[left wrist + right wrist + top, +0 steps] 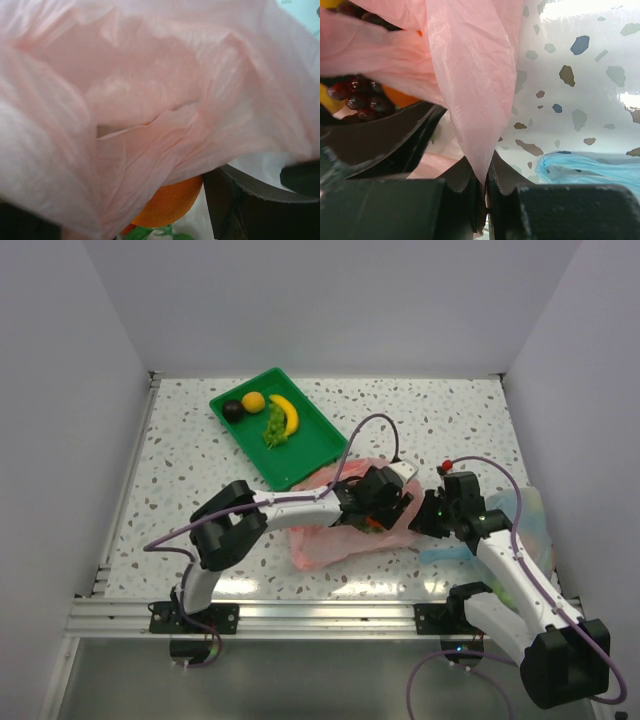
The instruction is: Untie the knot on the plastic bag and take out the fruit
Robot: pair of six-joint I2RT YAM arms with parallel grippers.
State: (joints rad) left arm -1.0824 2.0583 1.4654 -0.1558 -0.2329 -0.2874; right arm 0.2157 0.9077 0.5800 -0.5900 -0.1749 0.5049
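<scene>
The pink plastic bag (335, 535) lies crumpled in mid-table with its mouth facing up. My left gripper (385, 502) reaches into that mouth. In the left wrist view pink film (150, 100) fills the frame, and an orange (172, 202) with a green piece (150, 234) sits between the wide-apart jaws; one finger (235, 205) shows at the right. My right gripper (430, 515) is shut on a fold of the bag's rim (480, 115), held taut. Dark purple grapes (357, 95) and the orange (400, 97) show inside. No knot is visible.
A green tray (320, 445) at the back holds a near-black fruit (232, 410), a yellow-orange fruit (254, 402), a banana (288, 412) and a green bunch (274, 428). A pale blue bag (530, 525) lies by the right arm, also seen in the right wrist view (585, 167).
</scene>
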